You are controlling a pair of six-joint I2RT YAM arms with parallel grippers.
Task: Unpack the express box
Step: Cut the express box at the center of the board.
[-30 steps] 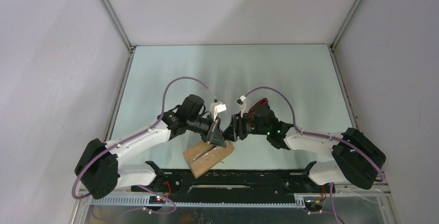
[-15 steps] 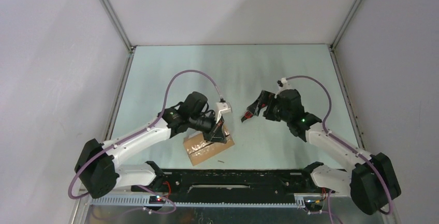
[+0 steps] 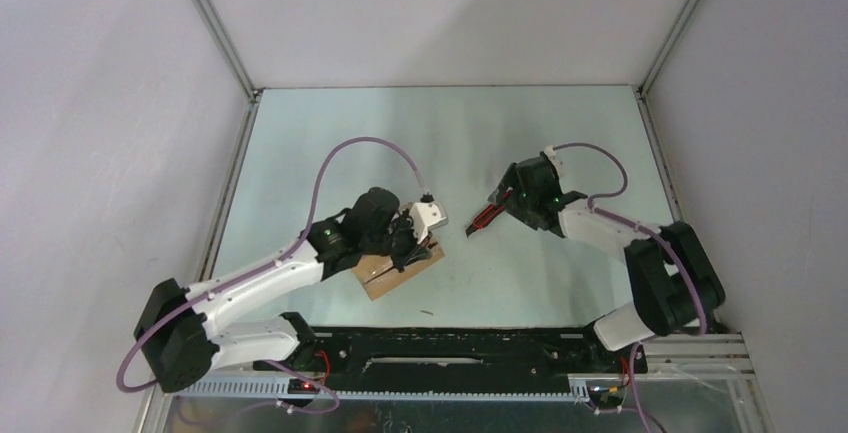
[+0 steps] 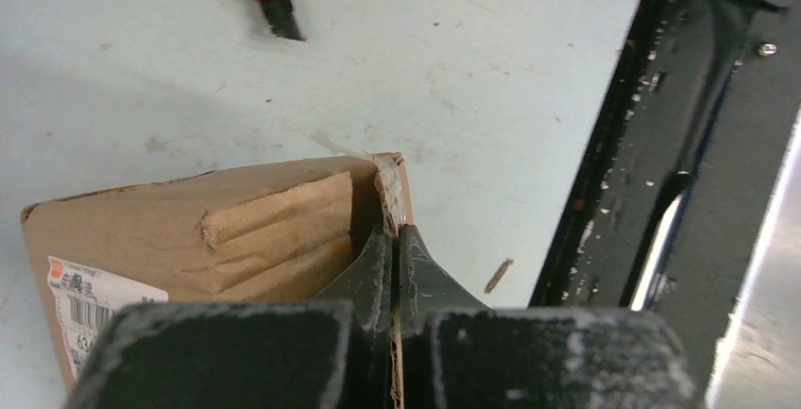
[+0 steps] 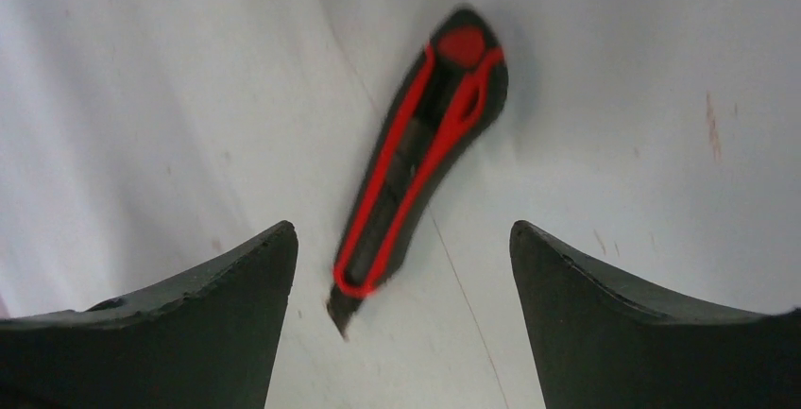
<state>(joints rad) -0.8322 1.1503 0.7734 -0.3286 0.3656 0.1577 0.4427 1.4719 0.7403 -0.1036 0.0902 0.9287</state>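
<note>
The express box point(image 3: 392, 275), a brown carton with a white label point(image 4: 80, 300), lies on the table near the front, left of the middle. My left gripper point(image 3: 420, 245) is shut on the box's thin cardboard edge point(image 4: 396, 239), with the torn flap point(image 4: 274, 230) just left of the fingers. A red-and-black utility knife point(image 3: 483, 218) lies flat on the table to the right of the box. My right gripper point(image 3: 503, 201) hovers over the knife point(image 5: 420, 149), its fingers point(image 5: 217, 305) wide open on either side and not touching it.
A black rail point(image 3: 450, 338) runs along the near table edge, close to the right of the box in the left wrist view point(image 4: 661, 144). A small cardboard shred point(image 4: 498, 275) lies beside it. Frame posts and white walls enclose the table.
The right gripper carried the knife away from the box to the right, opened and let it go onto the table. The left gripper dragged the box slightly back.
</note>
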